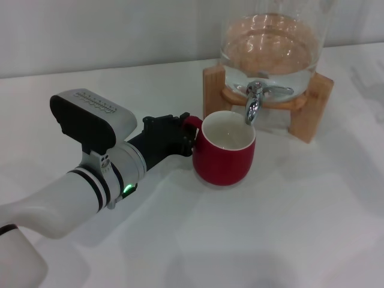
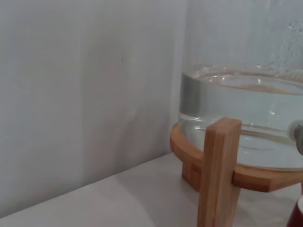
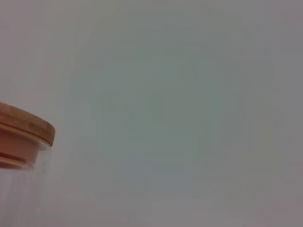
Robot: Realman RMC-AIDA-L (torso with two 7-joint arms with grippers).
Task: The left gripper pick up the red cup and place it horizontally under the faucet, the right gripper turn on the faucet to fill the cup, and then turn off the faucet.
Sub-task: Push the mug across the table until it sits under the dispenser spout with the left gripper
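The red cup stands upright on the white table, its white inside showing, directly below the spout of the chrome faucet. My left gripper reaches in from the left and is shut on the cup's loop handle. A sliver of the cup's rim shows in the left wrist view. The faucet's short lever points to the right. My right gripper is out of view in every frame.
The faucet is fitted to a clear glass jar holding water, resting on a wooden stand at the back of the table. The stand's post is close to the left wrist. The jar's wooden lid shows in the right wrist view.
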